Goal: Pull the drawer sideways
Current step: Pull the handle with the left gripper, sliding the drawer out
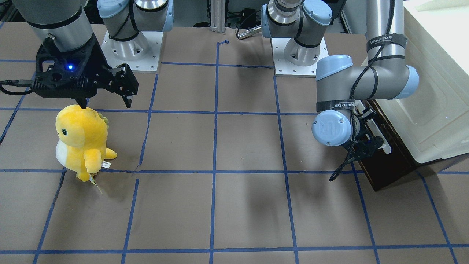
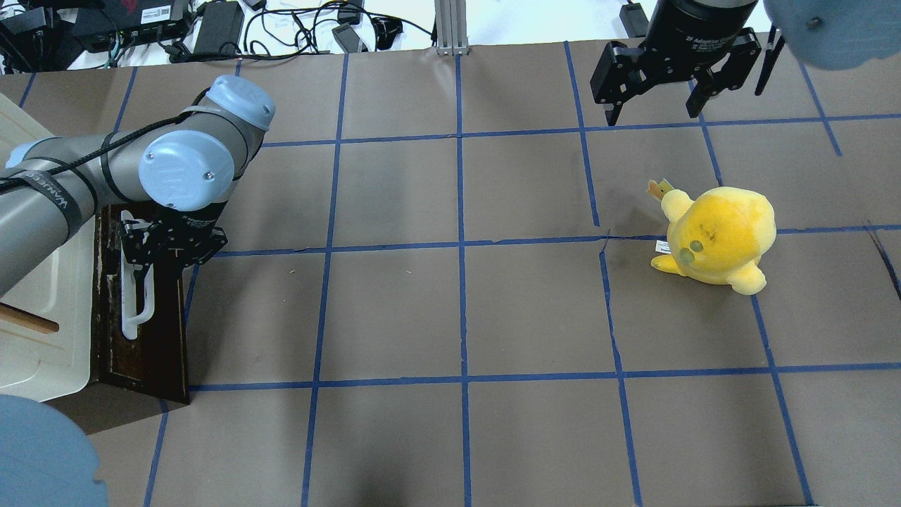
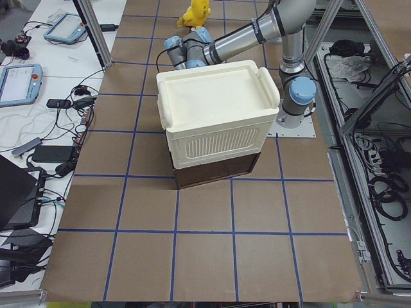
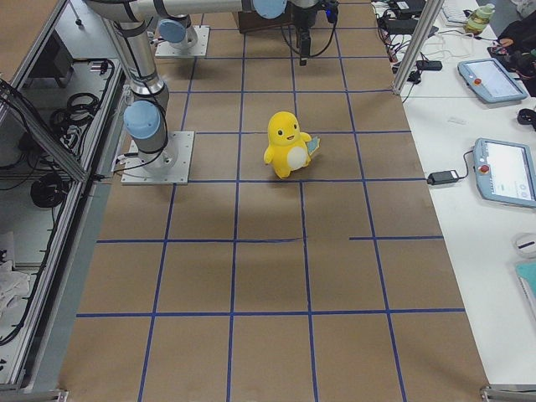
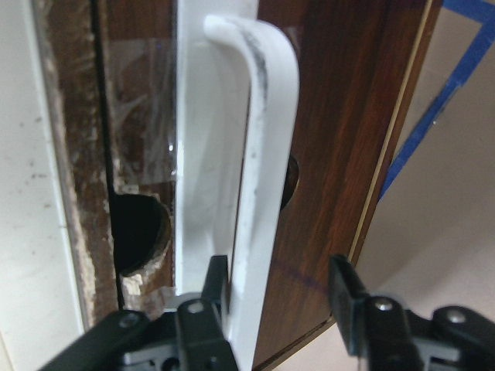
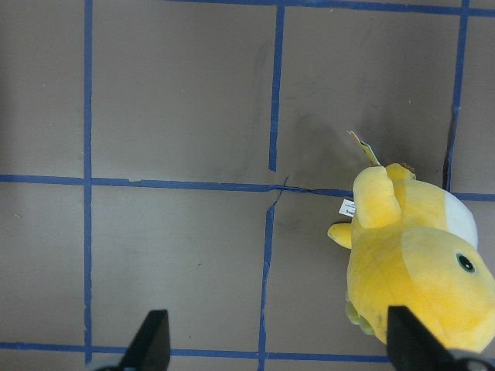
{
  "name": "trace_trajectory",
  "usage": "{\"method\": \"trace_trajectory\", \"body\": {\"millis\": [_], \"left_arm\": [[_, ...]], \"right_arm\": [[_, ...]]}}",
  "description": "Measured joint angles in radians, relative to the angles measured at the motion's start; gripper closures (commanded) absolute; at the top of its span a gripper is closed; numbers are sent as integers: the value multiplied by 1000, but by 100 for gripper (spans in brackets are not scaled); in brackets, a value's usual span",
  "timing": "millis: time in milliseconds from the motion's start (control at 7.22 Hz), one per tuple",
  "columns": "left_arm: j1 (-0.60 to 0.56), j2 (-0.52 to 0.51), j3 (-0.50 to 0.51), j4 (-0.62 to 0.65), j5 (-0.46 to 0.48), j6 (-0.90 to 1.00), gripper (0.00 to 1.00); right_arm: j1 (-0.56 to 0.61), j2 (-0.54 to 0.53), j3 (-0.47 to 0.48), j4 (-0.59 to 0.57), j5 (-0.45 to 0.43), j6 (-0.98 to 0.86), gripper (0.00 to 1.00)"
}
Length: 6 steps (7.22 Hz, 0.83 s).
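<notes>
Left pincer (image 5: 278,272) straddles drawer (image 5: 340,154) handle (image 5: 267,154) — jaws apart.

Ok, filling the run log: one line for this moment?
left claw: open, straddling long white bar handle of dark brown wooden drawer | right claw: open, empty

drawer (image 2: 165,331) partly hidden under left arm (image 2: 70,186), cabinet (image 1: 436,73) cut by edge

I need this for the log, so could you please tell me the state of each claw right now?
Left claw: open, straddling the handle, not clamped on it.
Right claw: open, empty.
</notes>
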Motion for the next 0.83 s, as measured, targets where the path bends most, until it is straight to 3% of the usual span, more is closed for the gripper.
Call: {"method": "trace_trajectory", "body": {"millis": [138,415,831], "left_arm": [[0,2,0,0,1,6,61],[0,3,0,-1,3,9,63],[0,6,2,-8,4,9,74]], "right_arm": [[0,0,0,0,0,0,0],[0,0,0,0,-1,0,0],[0,0,0,0,0,0,0]]}}
